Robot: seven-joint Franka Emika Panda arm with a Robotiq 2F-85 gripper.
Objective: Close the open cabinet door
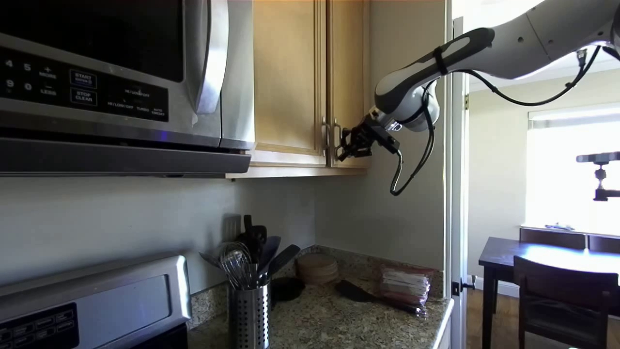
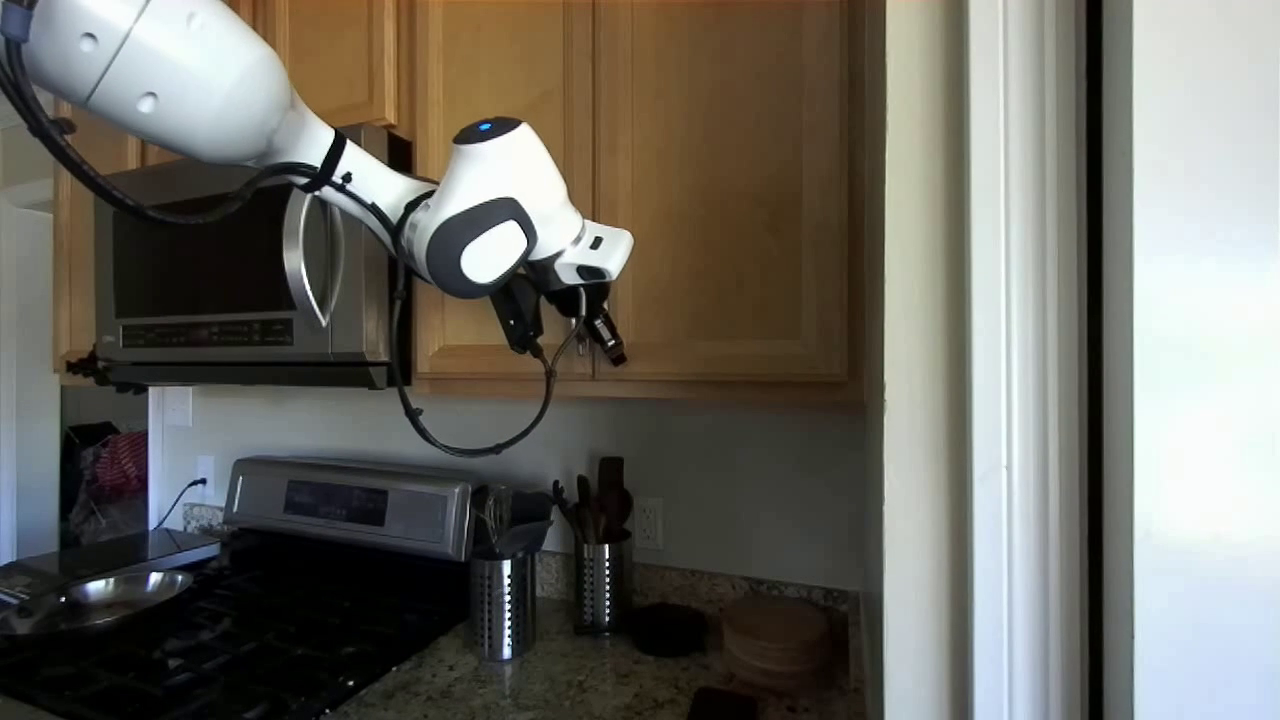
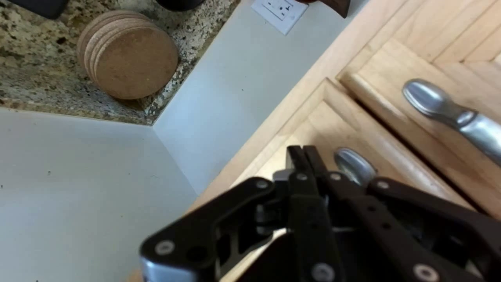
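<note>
The cabinet door, a tall light maple panel, shows in both exterior views (image 1: 349, 58) (image 2: 740, 200) and in the wrist view (image 3: 328, 121). It looks about flush with the neighbouring door, with a thin dark seam between them. Its slim metal handle (image 1: 336, 138) runs along its left edge; the handle's end shows in the wrist view (image 3: 355, 164). My gripper (image 3: 300, 149) has its fingers together with nothing between them. The fingertips (image 1: 342, 157) (image 2: 617, 357) are at the door's lower part, beside the handle. Whether they touch the door I cannot tell.
The matching door (image 1: 288, 72) with its handle (image 1: 325, 135) adjoins on the left. A steel microwave (image 1: 237, 87) juts out beside it. A side wall (image 1: 407, 39) borders the cabinet. Below are a utensil holder (image 1: 249, 315) and round boards (image 1: 317, 269). A cable (image 2: 480, 452) hangs from the arm.
</note>
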